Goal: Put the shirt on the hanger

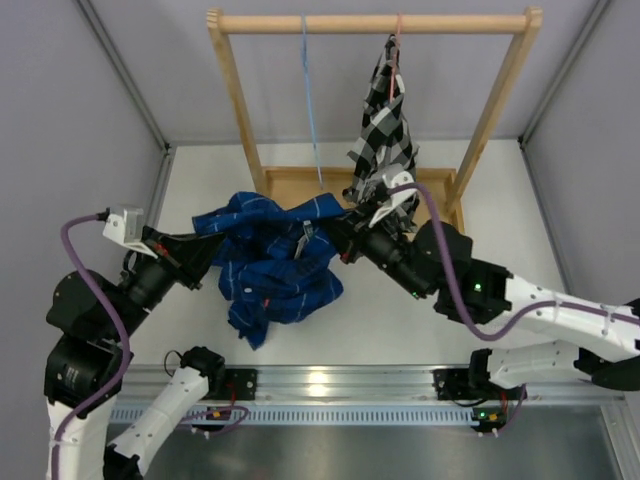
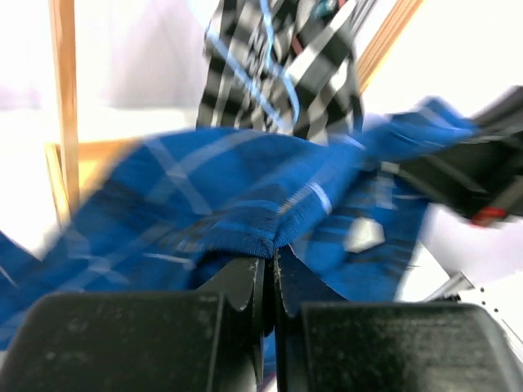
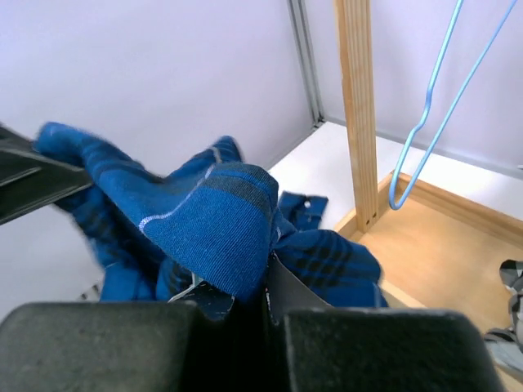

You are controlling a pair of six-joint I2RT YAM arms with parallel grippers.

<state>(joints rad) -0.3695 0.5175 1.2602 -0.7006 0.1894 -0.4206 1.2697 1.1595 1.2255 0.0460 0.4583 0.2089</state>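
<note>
The dark blue plaid shirt [image 1: 270,262] hangs bunched between my two grippers above the table, in front of the wooden rack. My left gripper [image 1: 205,252] is shut on its left edge; the left wrist view shows the jaws pinching a fold of the shirt [image 2: 245,204]. My right gripper [image 1: 335,240] is shut on the shirt's right part, with the cloth [image 3: 204,220] draped over its jaws. The light blue hanger [image 1: 311,110] hangs empty from the rack's top bar, behind the shirt. It also shows in the right wrist view [image 3: 433,106].
The wooden rack [image 1: 236,100] stands at the back on a wooden base [image 1: 290,185]. A black-and-white checked shirt [image 1: 385,125] hangs on a pinkish-red hanger [image 1: 397,40] to the right of the blue hanger, close above my right wrist. Grey walls enclose the sides.
</note>
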